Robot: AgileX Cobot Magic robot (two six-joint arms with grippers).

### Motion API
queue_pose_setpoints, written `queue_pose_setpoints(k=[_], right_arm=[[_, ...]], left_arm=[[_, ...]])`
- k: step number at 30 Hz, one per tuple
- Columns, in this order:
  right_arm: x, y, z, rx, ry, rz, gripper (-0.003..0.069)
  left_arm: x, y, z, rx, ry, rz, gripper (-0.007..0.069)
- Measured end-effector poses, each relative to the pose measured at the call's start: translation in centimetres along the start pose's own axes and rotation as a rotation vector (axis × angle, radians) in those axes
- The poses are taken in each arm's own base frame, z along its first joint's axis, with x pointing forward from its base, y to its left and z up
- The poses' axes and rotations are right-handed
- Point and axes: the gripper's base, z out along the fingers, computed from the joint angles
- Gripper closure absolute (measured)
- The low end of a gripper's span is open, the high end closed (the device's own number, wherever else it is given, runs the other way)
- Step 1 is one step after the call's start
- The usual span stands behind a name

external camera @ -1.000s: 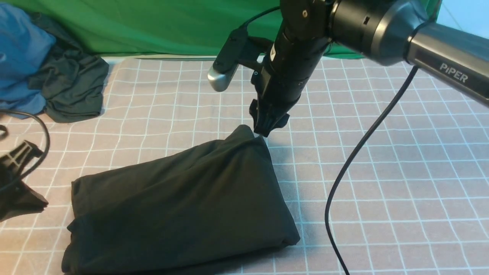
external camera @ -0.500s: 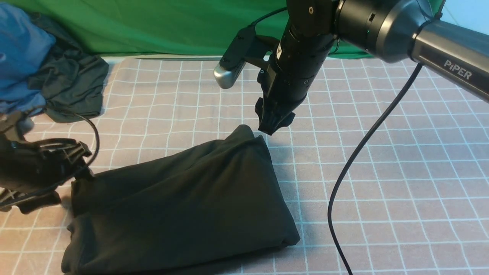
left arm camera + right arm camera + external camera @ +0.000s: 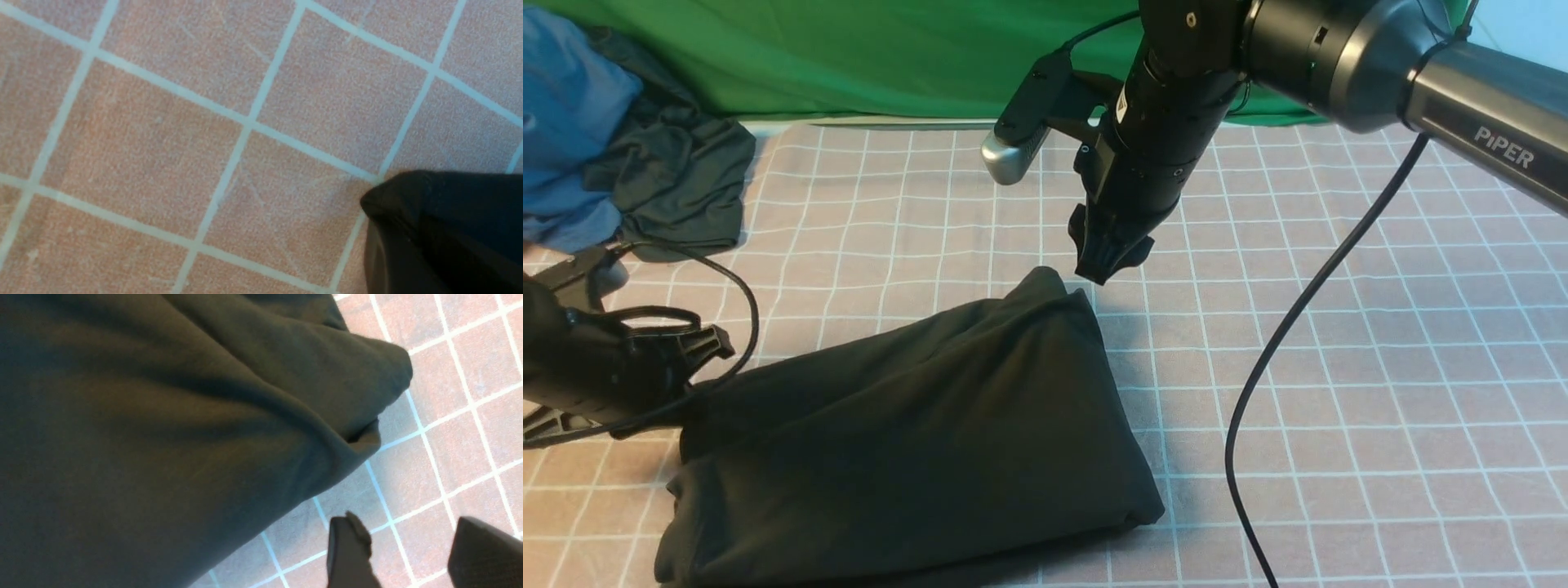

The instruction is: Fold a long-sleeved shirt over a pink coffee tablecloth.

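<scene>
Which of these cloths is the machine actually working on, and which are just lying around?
Part of the job:
- large black folded long-sleeved shirt
- dusty-pink tablecloth with a white grid beneath it

Just lying about:
- crumpled blue garment
- smaller dark grey-green garment
- plain bright green cloth at the back

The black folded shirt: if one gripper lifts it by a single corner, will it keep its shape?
Probably not. The long-sleeved shirt shows soft creases and rounded folds, so it looks floppy and would likely unfold and hang. On the pink coffee tablecloth, pushing may bunch it rather than slide it.
</scene>
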Motion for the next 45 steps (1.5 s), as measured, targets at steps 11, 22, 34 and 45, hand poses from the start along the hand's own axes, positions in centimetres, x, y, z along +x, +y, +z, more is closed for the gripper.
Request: queue_pose_setpoints(k=[11, 22, 34, 45], right_arm=[[-0.2, -0.1, 0.0, 0.015, -0.025, 0.001, 0.0283], [-0.3, -0.2, 0.0, 0.021, -0.035, 0.017, 0.0283], [0.7, -1.0, 0.3, -0.006, 0.014, 0.357, 0.0179], [1.9, -2.2, 4.3, -0.094, 0.069, 0.615, -0.0022]], left_arm=[[-5.7, -2.0, -3.0, 0.049, -0.158, 0.041, 0.0594], [-9.4, -2.7, -2.1, 0.067, -0.245, 0.030, 0.0594], [-10.9, -3.1, -2.0, 0.074, -0.262, 0.040, 0.0501], [-10.5, -4.4, -11.2, 0.113, -0.338, 0.042, 0.0293]])
